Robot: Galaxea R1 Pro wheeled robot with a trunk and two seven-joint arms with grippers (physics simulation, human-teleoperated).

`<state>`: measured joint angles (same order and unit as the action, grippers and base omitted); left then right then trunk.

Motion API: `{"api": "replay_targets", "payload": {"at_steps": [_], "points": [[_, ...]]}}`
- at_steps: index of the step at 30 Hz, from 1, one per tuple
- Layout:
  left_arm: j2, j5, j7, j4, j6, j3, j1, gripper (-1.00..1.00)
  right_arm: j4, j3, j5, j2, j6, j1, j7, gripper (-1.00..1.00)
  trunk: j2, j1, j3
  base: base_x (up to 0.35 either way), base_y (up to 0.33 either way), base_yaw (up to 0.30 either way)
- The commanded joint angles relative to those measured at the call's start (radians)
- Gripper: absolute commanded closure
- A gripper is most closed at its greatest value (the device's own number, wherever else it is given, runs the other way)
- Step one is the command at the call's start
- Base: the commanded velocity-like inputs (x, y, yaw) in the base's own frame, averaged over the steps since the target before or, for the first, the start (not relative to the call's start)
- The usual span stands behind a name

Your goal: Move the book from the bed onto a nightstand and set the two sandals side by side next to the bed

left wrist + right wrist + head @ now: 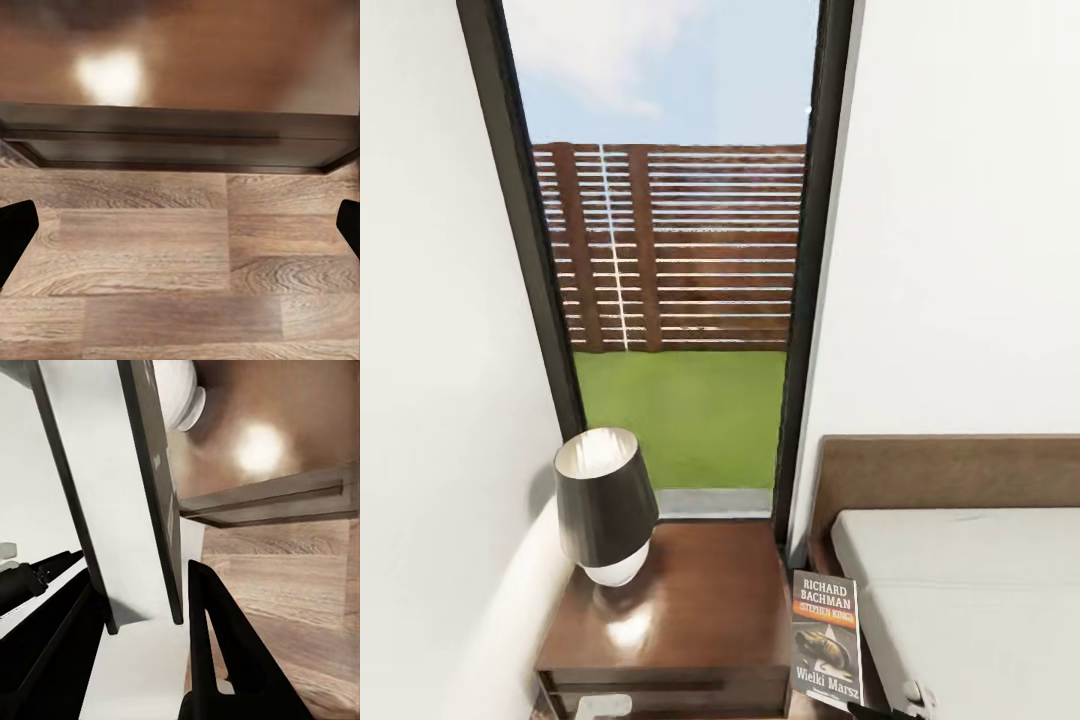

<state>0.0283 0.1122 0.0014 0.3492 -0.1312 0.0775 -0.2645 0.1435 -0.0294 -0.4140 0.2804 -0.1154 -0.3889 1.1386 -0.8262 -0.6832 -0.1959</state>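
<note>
Book [826, 640]: standing upright in the lower right of the head view, in the gap between the nightstand [690, 610] and the bed [960, 570], cover facing the camera; not yet lying on the glossy top.
Right hand [142, 607]: gripping the book's lower edge, one dark finger on each face of the thin slab in the right wrist view; jaws closing on the book.
Left hand [180, 225]: hanging spread over the wood-plank floor [180, 285] just in front of the nightstand's drawer front, holding nothing.
Lamp [605, 505]: occupying the left part of the nightstand top; the right part is lying bare.
Risk, collision: the book appears to be hanging close to the nightstand's near right corner; moving sideways without lifting is likely to be catching that edge.
Risk, slip: a thin paperback pinched at one edge is liable to be pivoting in the fingers and dropping into the gap.
Risk, lamp: carrying the book too far left is risking a knock on the shade.
Sandals: too early to judge.
</note>
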Motion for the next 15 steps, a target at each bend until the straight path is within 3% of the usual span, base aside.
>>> {"api": "replay_targets", "payload": {"at_steps": [1,15], "points": [[-0.001,0.01,0.0,-0.001,-0.004,0.007,-0.001,-1.0,0.001,0.0,-0.009,0.0,-0.011,0.0,0.003,1.0,-0.001,-0.001,-0.001,0.327,0.0,0.0],[-0.001,0.01,0.0,-0.001,-0.004,0.007,-0.001,-1.0,0.001,0.0,-0.009,0.0,-0.01,-0.001,0.003,1.0,-0.001,-0.001,-0.001,0.327,0.0,0.0]]}}
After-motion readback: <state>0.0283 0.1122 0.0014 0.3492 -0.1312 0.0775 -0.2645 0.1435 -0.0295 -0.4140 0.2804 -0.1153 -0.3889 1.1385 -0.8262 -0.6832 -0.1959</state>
